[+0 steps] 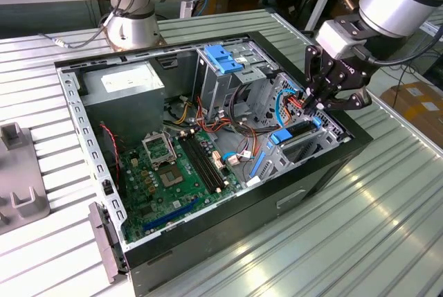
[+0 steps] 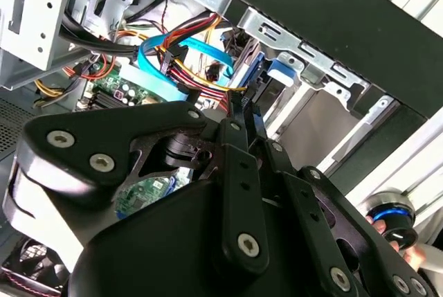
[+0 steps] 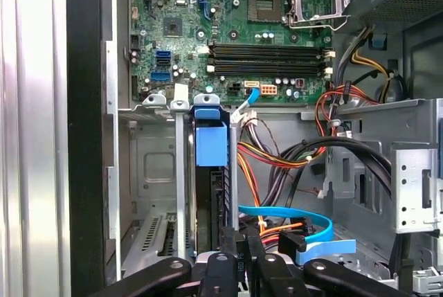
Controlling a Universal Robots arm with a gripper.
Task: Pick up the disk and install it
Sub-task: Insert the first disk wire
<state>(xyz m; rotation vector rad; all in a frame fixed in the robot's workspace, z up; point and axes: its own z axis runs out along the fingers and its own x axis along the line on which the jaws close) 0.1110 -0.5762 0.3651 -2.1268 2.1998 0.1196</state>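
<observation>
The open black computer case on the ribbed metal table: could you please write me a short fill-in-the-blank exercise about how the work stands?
1. The grey-metal disk with blue plastic rails sits in a metal ____ inside the open black computer case.
2. The black gripper is at the disk's edge on the exterior view's ____ side of the case.
3. The green motherboard has its long black memory slots ____.
4. The flat ____ cable curves beside the disk.

Missing words: bay; right; empty; blue

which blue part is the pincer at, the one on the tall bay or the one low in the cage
The low one: the disk, standing on edge in the cage by the case's front wall, with the pincer right over its end. The blue bracket on the tall bay sits apart.
</observation>
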